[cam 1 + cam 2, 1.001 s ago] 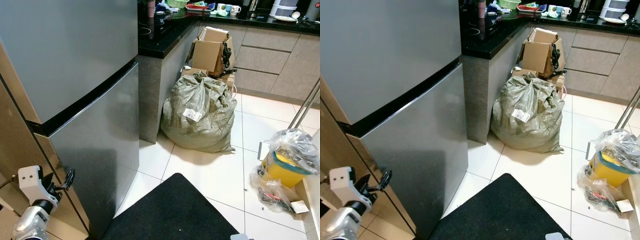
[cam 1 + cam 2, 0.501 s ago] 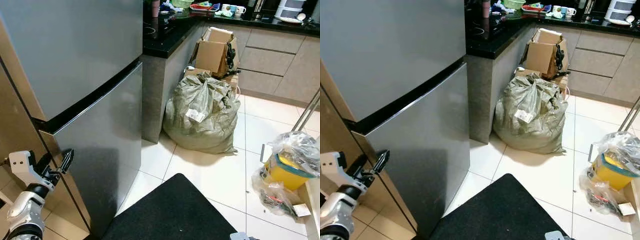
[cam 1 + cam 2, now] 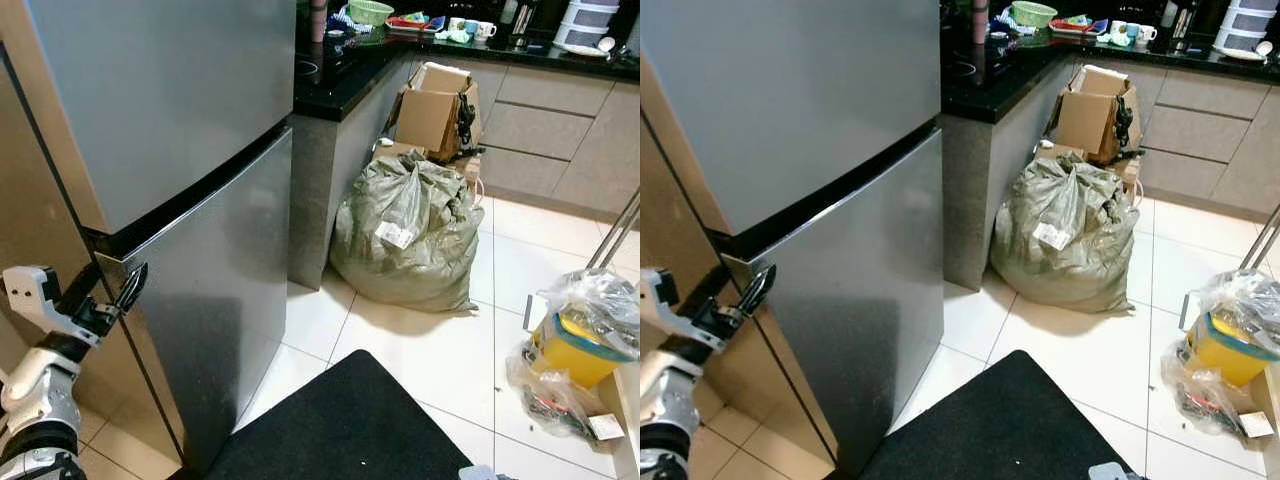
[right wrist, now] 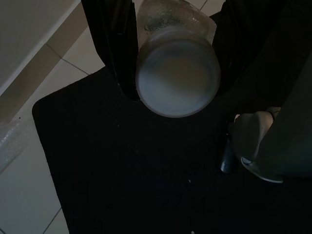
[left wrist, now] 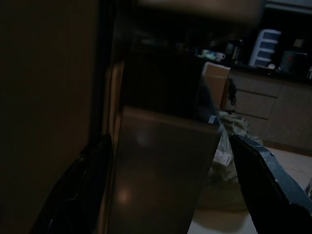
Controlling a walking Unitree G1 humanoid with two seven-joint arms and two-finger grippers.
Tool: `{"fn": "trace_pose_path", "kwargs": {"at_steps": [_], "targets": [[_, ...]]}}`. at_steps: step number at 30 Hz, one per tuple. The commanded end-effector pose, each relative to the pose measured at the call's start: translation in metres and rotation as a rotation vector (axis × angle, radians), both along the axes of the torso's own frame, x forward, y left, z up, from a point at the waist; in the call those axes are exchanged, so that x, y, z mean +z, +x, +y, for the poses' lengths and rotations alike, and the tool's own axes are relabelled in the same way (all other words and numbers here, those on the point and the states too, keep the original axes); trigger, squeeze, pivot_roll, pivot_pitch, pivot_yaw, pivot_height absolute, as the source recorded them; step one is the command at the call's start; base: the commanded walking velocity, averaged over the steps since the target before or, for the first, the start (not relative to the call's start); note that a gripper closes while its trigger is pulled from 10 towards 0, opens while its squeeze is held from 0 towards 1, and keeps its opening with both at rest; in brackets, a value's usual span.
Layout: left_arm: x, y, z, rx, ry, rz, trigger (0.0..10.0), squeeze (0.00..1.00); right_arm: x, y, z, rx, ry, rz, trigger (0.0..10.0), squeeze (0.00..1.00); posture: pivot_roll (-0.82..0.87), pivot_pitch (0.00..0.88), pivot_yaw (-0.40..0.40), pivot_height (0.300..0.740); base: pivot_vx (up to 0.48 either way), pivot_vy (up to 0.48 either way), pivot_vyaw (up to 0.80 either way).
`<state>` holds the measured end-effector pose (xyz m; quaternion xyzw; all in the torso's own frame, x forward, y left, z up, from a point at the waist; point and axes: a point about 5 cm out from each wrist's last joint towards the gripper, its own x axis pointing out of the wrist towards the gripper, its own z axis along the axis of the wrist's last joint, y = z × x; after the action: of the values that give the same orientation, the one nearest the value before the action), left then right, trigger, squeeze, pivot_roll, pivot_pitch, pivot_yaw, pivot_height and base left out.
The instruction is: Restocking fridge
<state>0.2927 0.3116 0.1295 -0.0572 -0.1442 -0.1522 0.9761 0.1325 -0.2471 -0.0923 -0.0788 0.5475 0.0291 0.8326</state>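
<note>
- The tall grey two-door fridge (image 3: 190, 200) stands closed at ten o'clock; both doors are shut.
- The left gripper (image 3: 120, 300), fingers spread, sits at the lower door's left edge, so the opening step looks in hand; next it needs a hooked pull.
- The right gripper (image 4: 168, 53) pinches a round white-lidded plastic jar (image 4: 176, 75) above the black floor mat (image 4: 122, 170).
- The door's handle groove shows as a dark band along the lower door's top edge.

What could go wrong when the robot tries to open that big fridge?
The left gripper is open at the fridge door's edge, at the dark gap between the doors; it might slip off the smooth steel. The right gripper holds a white-capped container over the black mat; it could drop. The stuffed sack stands nearby and might get in the way.
</note>
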Motion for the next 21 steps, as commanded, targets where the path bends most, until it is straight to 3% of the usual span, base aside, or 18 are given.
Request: {"fn": "trace_pose_path", "kwargs": {"at_steps": [1, 5, 13, 21], "targets": [[0.020, 0.008, -0.005, -0.074, 0.055, -0.059, 10.0, 0.00, 0.002, 0.003, -0.004, -0.006, -0.008, -0.013, 10.0, 0.00, -0.04, 0.000, -0.030, 0.740, 0.000, 0.000, 0.00], [0.018, 0.010, -0.012, -0.124, 0.070, -0.042, 10.0, 0.00, 0.002, 0.002, -0.003, -0.008, -0.007, -0.012, 10.0, 0.00, -0.04, 0.000, -0.030, 0.740, 0.000, 0.000, 0.00], [-0.005, 0.008, -0.034, -0.247, 0.110, 0.073, 10.0, 0.00, 0.002, 0.002, -0.003, -0.008, -0.006, -0.012, 10.0, 0.00, -0.04, 0.000, -0.028, 0.740, 0.000, 0.000, 0.00], [-0.017, 0.006, -0.045, -0.282, 0.111, 0.119, 10.0, 0.00, 0.002, 0.002, -0.004, -0.008, -0.008, -0.012, 10.0, 0.00, -0.04, 0.000, -0.031, 0.740, 0.000, 0.000, 0.00]]}}
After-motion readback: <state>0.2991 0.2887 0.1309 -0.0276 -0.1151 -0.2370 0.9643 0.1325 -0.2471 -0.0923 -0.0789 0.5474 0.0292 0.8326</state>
